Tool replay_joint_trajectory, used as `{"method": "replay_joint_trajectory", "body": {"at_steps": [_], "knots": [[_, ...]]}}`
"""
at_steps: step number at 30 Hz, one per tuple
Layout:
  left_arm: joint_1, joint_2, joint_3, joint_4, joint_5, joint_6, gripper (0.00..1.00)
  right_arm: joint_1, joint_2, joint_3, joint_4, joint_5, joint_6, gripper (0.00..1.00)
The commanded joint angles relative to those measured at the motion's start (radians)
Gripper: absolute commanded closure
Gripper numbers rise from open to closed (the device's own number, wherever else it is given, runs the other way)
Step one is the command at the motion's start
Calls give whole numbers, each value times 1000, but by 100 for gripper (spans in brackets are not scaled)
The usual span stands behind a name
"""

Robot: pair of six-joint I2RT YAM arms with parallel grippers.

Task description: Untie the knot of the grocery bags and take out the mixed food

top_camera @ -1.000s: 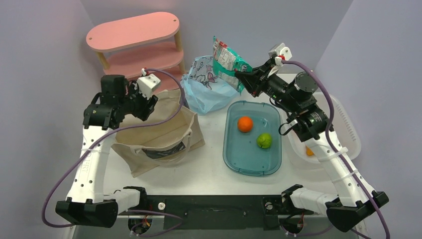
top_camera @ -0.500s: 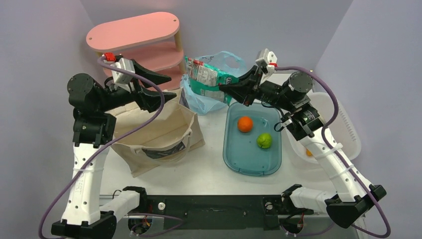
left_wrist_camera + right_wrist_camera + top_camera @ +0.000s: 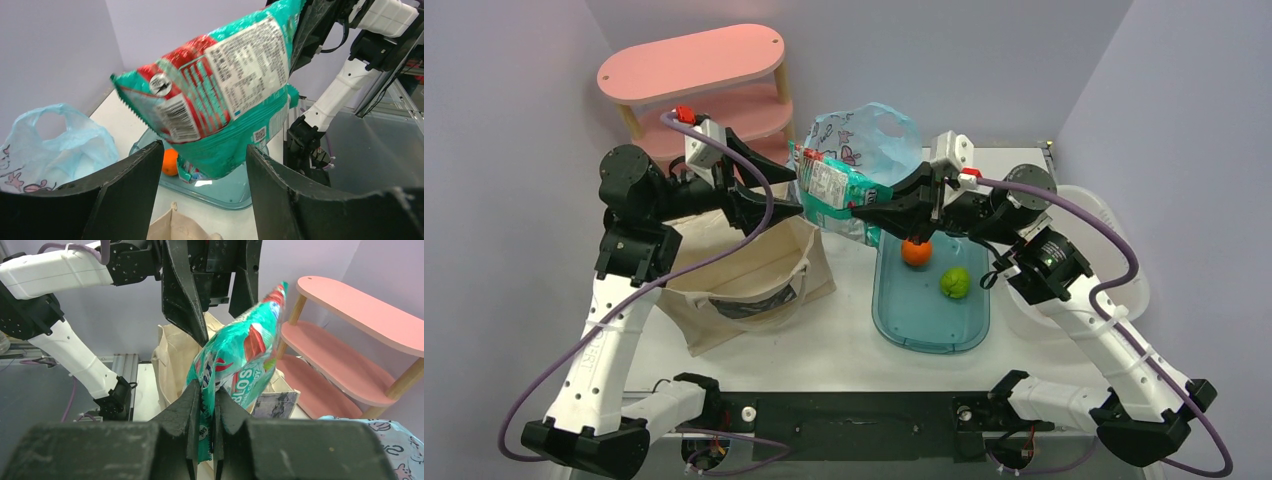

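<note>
A flat green, white and red snack packet (image 3: 829, 185) hangs in the air over the table's middle, with my right gripper (image 3: 861, 211) shut on its right edge. In the right wrist view the packet (image 3: 240, 350) is pinched between my right gripper's (image 3: 207, 390) fingertips. My left gripper (image 3: 800, 192) is open, its fingers either side of the packet's left end without closing on it. The left wrist view shows the packet (image 3: 225, 85) just beyond the left gripper (image 3: 205, 148). The light blue grocery bag (image 3: 864, 130) stands open behind. An orange fruit (image 3: 915, 252) and a green fruit (image 3: 955, 283) lie in the teal tub (image 3: 929, 325).
A beige canvas tote (image 3: 744, 270) lies under my left gripper. A pink shelf unit (image 3: 694, 60) stands at the back left. A white basket (image 3: 1124, 260) sits at the right edge, behind my right arm.
My right gripper has carried the packet leftward and down, away from the blue bag. My left arm has swung up and right to meet it, with its jaws opening wider.
</note>
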State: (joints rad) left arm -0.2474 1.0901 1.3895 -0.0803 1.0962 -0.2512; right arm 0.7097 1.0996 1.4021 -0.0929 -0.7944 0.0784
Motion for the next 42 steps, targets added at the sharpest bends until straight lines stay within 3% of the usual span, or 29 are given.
{"method": "replay_joint_trajectory", "body": {"at_steps": [1,5,9,19,23,31,37,42], "knots": [[31,-45,-37,33,4,-6,41,9,-32,65,65,-7,-18,100],[-6,-41,-41,-39,26,14,41,10,-32,74,68,-24,-20,100],[-10,-47,-71,161,44,-165,40,11,-11,87,56,-57,-23,100],[-31,-32,-62,215,126,-257,40,42,-1,103,141,-137,50,100],[-61,-22,-69,269,193,-315,40,51,-20,75,70,-174,-15,100],[-71,-47,-89,256,187,-320,44,52,-28,60,53,-173,-92,100],[-43,-60,-181,332,160,-389,40,65,-28,72,45,-202,-119,100],[-57,-55,-174,342,204,-387,40,87,-31,72,-53,-211,-245,100]]}}
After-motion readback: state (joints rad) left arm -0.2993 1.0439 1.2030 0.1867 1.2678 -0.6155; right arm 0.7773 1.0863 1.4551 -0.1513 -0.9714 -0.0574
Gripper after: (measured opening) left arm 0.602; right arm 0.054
